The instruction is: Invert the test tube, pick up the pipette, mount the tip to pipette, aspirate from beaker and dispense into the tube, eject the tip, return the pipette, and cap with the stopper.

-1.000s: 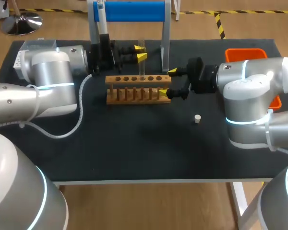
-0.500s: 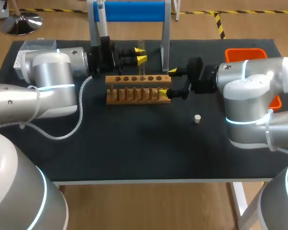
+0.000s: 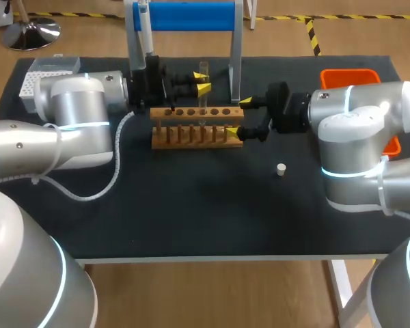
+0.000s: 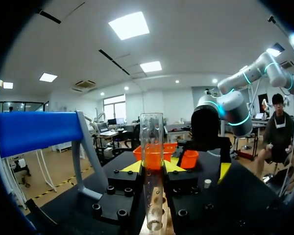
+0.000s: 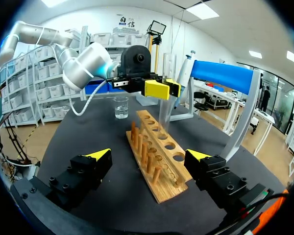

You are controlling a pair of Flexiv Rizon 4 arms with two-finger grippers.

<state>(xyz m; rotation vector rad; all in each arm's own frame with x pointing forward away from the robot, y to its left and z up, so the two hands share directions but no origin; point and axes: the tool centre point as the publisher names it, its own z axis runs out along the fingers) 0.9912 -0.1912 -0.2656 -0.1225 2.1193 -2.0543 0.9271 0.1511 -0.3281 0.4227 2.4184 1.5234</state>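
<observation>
A dark desk [image 3: 205, 212] carries a wooden rack [image 3: 197, 126] at its far middle. The jaws of the left arm [image 3: 75, 109] are closed on a glass test tube [image 4: 152, 186], upright, mouth up, lower end at the rack's top. The jaws of the right arm [image 3: 355, 109] stand wide apart, either side of the rack's right end, gripping nothing. A stopper [image 3: 281, 169] lies alone, near right of the rack. An orange tray [image 3: 348, 74] sits by the right edge, a white box [image 3: 44, 68] at the far left corner, a blue-barred stand [image 3: 184, 15] along the far edge, a beaker [image 5: 121, 106] left of the rack.
</observation>
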